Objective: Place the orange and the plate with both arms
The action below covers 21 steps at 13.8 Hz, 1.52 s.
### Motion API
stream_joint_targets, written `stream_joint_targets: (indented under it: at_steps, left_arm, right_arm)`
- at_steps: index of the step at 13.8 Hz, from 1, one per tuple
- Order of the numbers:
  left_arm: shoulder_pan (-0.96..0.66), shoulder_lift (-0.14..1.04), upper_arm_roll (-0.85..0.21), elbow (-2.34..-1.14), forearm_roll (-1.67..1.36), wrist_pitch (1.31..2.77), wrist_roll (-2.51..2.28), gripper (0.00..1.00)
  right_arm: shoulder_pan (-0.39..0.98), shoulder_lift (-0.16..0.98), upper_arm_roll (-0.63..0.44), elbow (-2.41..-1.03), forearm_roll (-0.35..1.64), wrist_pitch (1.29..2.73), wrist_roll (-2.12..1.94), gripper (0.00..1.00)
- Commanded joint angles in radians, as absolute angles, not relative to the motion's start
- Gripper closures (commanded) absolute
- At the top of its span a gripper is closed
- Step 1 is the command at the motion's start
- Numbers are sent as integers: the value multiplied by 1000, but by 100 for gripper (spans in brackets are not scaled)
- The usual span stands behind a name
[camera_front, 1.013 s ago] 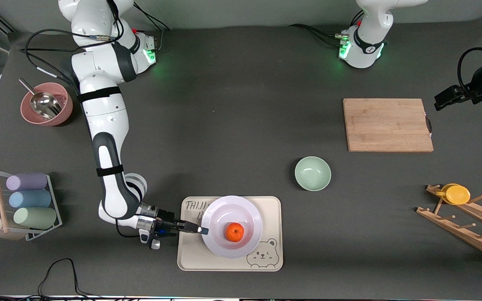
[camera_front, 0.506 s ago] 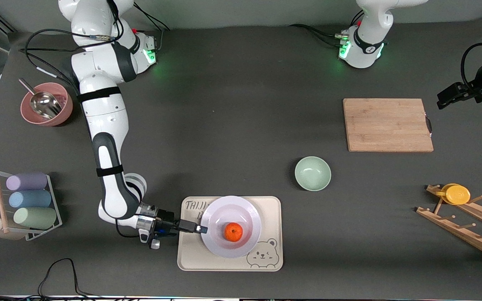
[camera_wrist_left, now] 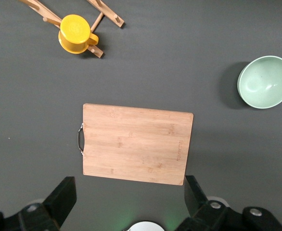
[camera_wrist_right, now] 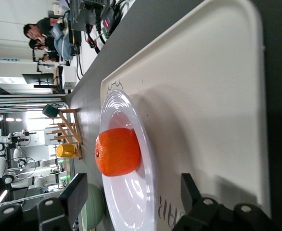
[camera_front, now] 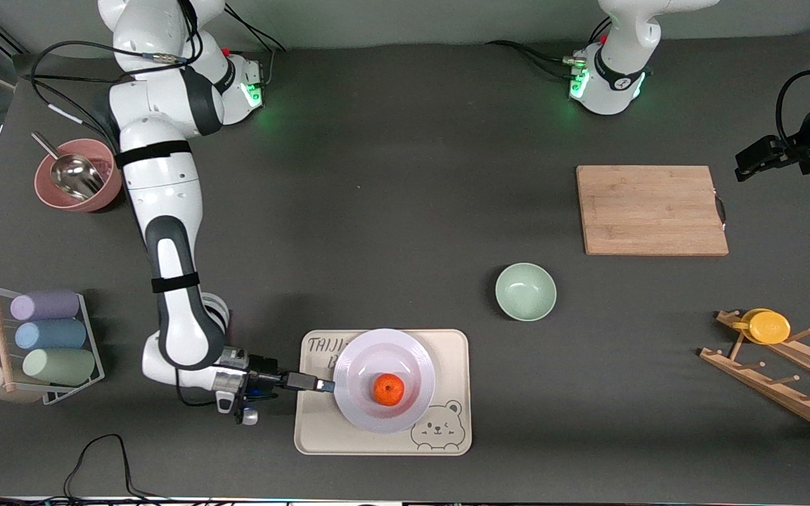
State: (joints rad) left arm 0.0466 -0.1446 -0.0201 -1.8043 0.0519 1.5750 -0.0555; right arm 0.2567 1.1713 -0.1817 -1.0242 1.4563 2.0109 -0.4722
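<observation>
The white plate [camera_front: 384, 351] sits on the cream bear tray [camera_front: 451, 351] near the front camera, with the orange [camera_front: 389, 389] resting in its well. My right gripper [camera_front: 325, 384] is low over the tray's edge at the right arm's end, open, with the plate's rim just between its spread fingers. The right wrist view shows the plate [camera_wrist_right: 136, 202] edge-on, the orange [camera_wrist_right: 118, 151], the tray [camera_wrist_right: 203, 96] and the right gripper [camera_wrist_right: 134, 192]. My left gripper [camera_front: 744, 167] hangs open and empty in the air beside the cutting board; it also shows in the left wrist view [camera_wrist_left: 130, 197].
A wooden cutting board [camera_front: 651, 209] lies at the left arm's end, with a pale green bowl [camera_front: 525, 291] nearer the front camera. A wooden rack with a yellow cup [camera_front: 767, 326], a pink bowl with a scoop [camera_front: 78, 174] and a rack of pastel cups [camera_front: 50, 336] stand at the table's ends.
My right gripper has drawn back from the plate toward the right arm's end. The plate and tray slid slightly the same way. My left gripper shifted a little.
</observation>
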Motion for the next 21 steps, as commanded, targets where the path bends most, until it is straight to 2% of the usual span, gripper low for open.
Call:
stream_joint_targets:
  at_steps: [1, 4, 7, 8, 11, 14, 16, 18, 20, 21]
  left_arm:
    - [60, -137, -21, -1776, 40, 1539, -31, 0]
    - [60, -137, -21, -1776, 40, 1534, -31, 0]
    - [63, -137, -21, -1773, 40, 1522, -31, 0]
    - [63, -137, -21, -1772, 40, 1522, -31, 0]
    - [61, -135, -21, -1773, 43, 1522, -31, 0]
    - [61, -135, -21, -1772, 44, 1522, -29, 0]
    - [63, -133, -21, -1772, 44, 1523, -29, 0]
    - [63, -132, -21, -1773, 44, 1523, -29, 0]
    - [63, -132, -21, -1773, 46, 1522, -29, 0]
    - [63, -132, -21, -1773, 46, 1522, -29, 0]
  right_arm:
    - [238, 1102, -189, -1055, 1372, 1933, -379, 13]
    - [206, 990, -190, -1119, 1156, 1873, -347, 13]
    - [190, 797, -190, -1242, 869, 1780, -266, 6]
    - [190, 728, -196, -1279, 774, 1748, -250, 0]
    - [184, 518, -196, -1362, 458, 1666, -232, 0]
    - [184, 353, -196, -1413, 220, 1587, -178, 0]
    - [164, 254, -190, -1454, 134, 1537, -117, 0]
    - [138, 146, -177, -1549, 83, 1551, -101, 0]
    - [51, 77, -97, -1607, 72, 1555, -43, 0]
    - [49, 72, -92, -1608, 46, 1563, -41, 0]
